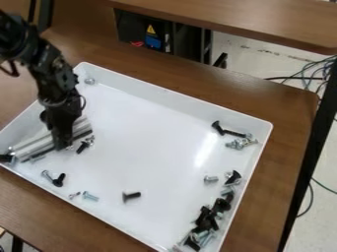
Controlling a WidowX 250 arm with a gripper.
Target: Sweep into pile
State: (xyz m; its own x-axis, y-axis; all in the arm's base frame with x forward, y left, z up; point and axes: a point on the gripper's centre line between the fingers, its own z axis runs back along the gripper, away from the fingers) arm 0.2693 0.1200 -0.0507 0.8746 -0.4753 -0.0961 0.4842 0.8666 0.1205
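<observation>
The tray's (178, 100) walls pen in the screws (204, 221), thickest at lower right; the pincer (62, 147) hangs low by the metal bars (34, 145), presumably to sweep (spread or pressed together, I cannot tell).

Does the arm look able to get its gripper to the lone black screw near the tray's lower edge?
Probably yes: the black screw lies apart from the other hardware, and nothing tall stands between it and the gripper, which is down by the metal rods.
</observation>
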